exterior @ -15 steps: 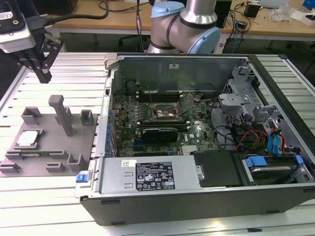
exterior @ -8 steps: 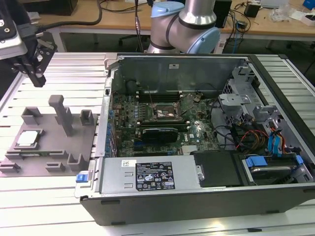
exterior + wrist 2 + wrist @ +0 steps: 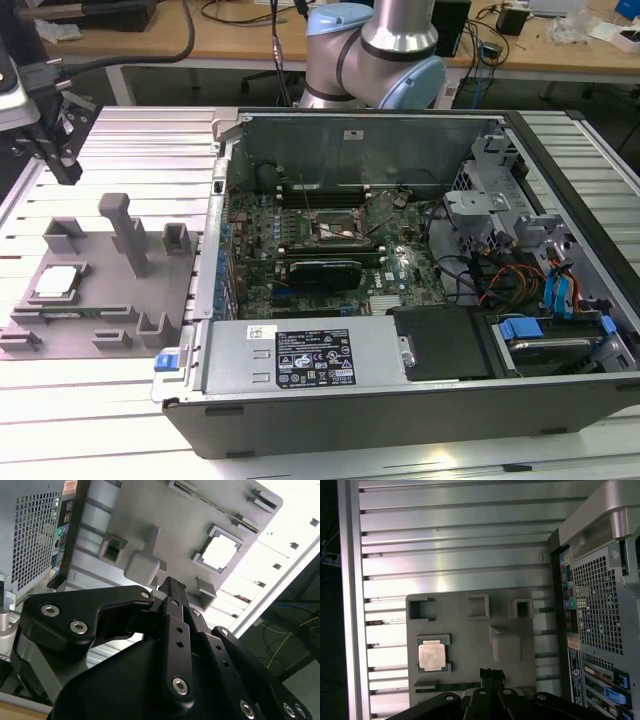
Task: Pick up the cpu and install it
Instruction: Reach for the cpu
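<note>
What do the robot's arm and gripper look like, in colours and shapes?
The arm is a silver-grey tube with rounded light-blue joint caps. The gripper is matte black, built of angular linked bars fastened with shiny silver screws.

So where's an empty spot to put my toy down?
In the exterior view, the ribbed metal table is bare between the grey tray and the far edge, and along the near strip in front of the tray and computer case. The tray is crowded with posts and the chip. The case is packed with a board and cables.
</note>
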`<action>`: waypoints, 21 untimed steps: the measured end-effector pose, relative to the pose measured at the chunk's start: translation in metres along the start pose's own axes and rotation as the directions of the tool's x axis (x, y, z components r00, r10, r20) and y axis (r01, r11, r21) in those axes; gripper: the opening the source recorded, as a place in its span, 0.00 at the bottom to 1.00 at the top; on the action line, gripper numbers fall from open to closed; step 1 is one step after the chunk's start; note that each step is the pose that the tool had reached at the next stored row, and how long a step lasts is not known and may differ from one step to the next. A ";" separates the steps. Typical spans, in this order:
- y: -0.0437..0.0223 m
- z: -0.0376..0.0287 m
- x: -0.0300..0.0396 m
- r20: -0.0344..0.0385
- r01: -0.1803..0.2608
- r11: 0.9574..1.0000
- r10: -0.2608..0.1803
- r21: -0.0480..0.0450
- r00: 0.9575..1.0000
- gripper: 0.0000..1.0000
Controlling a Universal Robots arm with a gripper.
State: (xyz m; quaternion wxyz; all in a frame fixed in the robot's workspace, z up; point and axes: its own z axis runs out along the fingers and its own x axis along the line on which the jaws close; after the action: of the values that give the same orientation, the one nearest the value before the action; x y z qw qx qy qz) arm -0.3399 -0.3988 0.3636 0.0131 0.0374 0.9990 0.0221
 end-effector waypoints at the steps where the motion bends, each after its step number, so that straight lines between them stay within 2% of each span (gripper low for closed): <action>1: -0.0001 0.0014 0.0012 0.000 0.000 1.000 0.000 0.000 1.000 0.11; 5: -0.0009 0.0083 0.0066 0.000 0.000 1.000 0.000 0.000 1.000 0.11; 10: -0.0021 0.0221 0.0139 0.000 0.000 1.000 0.000 0.000 1.000 0.11; 14: -0.0030 0.0301 0.0181 0.000 0.000 1.000 0.000 0.000 1.000 0.11; 17: -0.0044 0.0410 0.0247 0.000 0.000 1.000 0.000 0.000 1.000 0.11; 21: -0.0054 0.0481 0.0320 0.000 0.000 1.000 0.000 0.000 1.000 0.11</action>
State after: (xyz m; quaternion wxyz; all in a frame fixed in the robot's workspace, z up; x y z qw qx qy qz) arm -0.3709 -0.3998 0.3145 0.0131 0.0374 0.9990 0.0222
